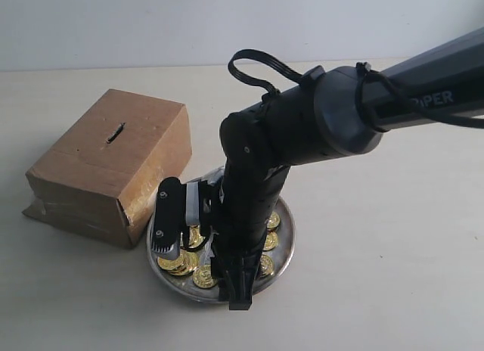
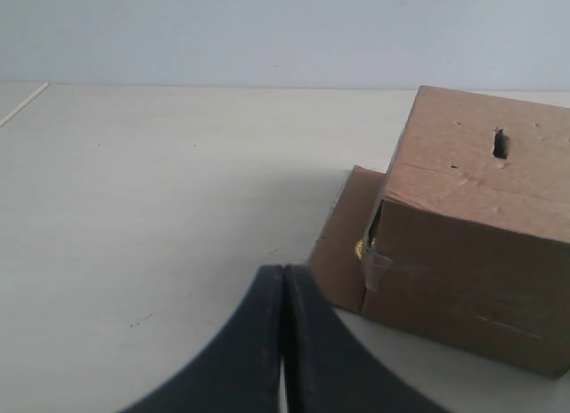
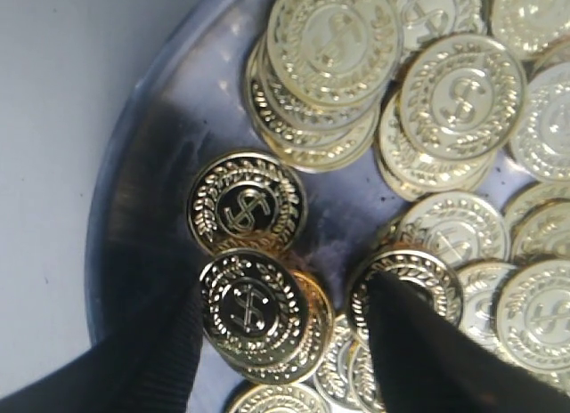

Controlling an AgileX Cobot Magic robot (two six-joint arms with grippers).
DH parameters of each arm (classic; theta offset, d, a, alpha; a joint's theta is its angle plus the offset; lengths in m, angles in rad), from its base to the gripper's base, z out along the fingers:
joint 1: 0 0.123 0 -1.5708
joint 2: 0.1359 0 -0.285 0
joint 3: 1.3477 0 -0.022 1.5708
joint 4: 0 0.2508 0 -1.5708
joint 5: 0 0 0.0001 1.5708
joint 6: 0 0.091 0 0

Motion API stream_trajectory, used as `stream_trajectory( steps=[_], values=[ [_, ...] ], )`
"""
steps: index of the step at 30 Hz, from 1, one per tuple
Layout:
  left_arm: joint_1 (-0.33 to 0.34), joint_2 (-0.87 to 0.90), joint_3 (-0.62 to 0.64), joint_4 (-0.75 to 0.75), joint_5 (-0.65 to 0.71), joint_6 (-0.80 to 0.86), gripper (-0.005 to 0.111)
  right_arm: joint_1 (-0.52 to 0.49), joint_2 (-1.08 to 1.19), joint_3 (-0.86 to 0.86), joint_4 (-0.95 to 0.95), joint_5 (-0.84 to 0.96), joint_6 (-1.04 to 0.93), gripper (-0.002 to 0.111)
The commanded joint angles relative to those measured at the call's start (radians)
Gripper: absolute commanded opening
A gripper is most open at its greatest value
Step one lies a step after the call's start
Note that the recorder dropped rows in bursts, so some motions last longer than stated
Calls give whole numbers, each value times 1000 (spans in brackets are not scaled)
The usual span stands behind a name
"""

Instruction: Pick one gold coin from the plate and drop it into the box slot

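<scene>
The silver plate holds several gold coins and sits against the near right corner of the brown box. The slot is a dark slit in the box top. My right gripper reaches down into the plate. In the right wrist view it is open, its black fingers standing either side of a small stack topped by a gold coin on the plate. My left gripper is shut on nothing, high over the table beside the box and slot.
The right arm stretches in from the upper right over the plate. A cardboard flap sticks out at the box's base, with a glint of gold in a gap by the tape. The table is pale and bare to the left.
</scene>
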Motion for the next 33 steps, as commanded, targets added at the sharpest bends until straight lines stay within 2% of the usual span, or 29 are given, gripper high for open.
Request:
stream_trajectory(
  steps=[1, 22, 33],
  values=[
    [-6, -4, -1, -8, -1, -1, 0, 1, -1, -7, 4, -2, 4, 54],
    [-6, -4, -1, -8, -1, -1, 0, 1, -5, -9, 38, 9, 4, 54],
    [-6, -4, -1, -8, -1, -1, 0, 1, -5, -9, -12, -20, 17, 54]
  ],
)
